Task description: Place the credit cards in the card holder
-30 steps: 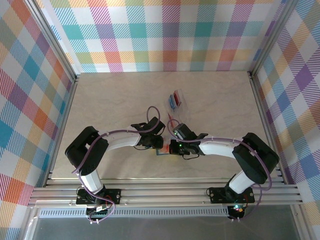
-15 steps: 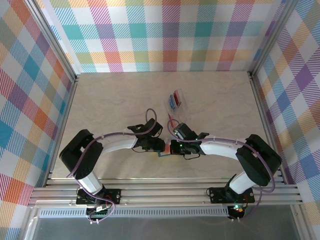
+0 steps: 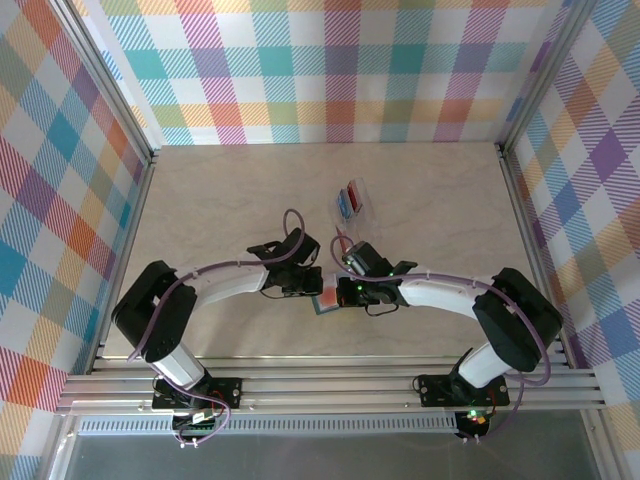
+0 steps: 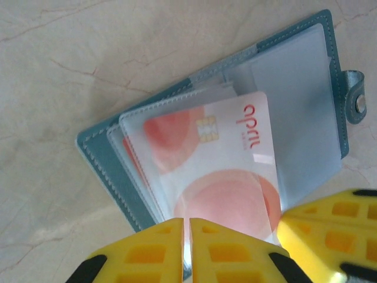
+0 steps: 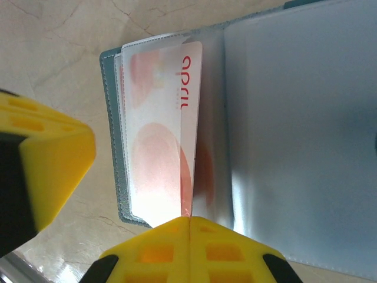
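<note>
Presently: white plastic credit card with orange-red circles (image 4: 218, 171), half-seated in teal stitched folding card holder (image 4: 89, 143); left gripper (image 4: 187, 247), right gripper (image 5: 189, 242) both clenched. Likely hazard: skewed push jams card, shifts holder.

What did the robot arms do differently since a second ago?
The left arm's elbow swung out to the left, and the left gripper closed its fingers by the edge of the red card. More of the card and the teal wallet shows between the grippers now. The right gripper stayed shut in place, and the clear case did not move.
</note>
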Robot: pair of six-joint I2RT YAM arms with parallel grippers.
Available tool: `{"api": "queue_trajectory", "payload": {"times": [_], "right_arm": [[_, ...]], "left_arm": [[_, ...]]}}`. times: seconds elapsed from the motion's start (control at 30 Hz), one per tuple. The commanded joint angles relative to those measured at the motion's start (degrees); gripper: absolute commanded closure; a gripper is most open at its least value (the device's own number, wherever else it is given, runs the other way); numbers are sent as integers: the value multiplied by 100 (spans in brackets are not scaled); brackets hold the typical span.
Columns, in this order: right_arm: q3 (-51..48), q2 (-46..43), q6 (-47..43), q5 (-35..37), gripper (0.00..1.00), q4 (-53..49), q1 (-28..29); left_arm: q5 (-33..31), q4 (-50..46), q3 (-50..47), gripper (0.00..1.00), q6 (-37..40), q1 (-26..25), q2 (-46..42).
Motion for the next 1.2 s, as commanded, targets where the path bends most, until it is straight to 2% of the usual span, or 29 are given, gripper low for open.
{"api": "queue_trajectory", "payload": {"times": [0.0, 0.17, 0.27, 0.4, 0.83, 1.17], "right_arm": [[174, 141, -262, -155, 100, -168, 32], [244, 234, -374, -184, 100, -200, 32], [254, 277, -385, -167, 100, -193, 30], [244, 292, -374, -175, 100, -175, 31], [341, 366, -525, -449, 100, -151, 31], [401, 487, -445, -508, 100, -56, 83]], "left_arm": [[-52, -181, 209, 90, -15, 63, 276], [-239, -283, 202, 91, 46, 79, 379], [-65, -159, 28, 91, 34, 171, 198], [-181, -229, -99, 89, 52, 236, 5], [-177, -283, 158, 91, 255, 257, 659], [-231, -436, 300, 91, 476, 253, 644]]}}
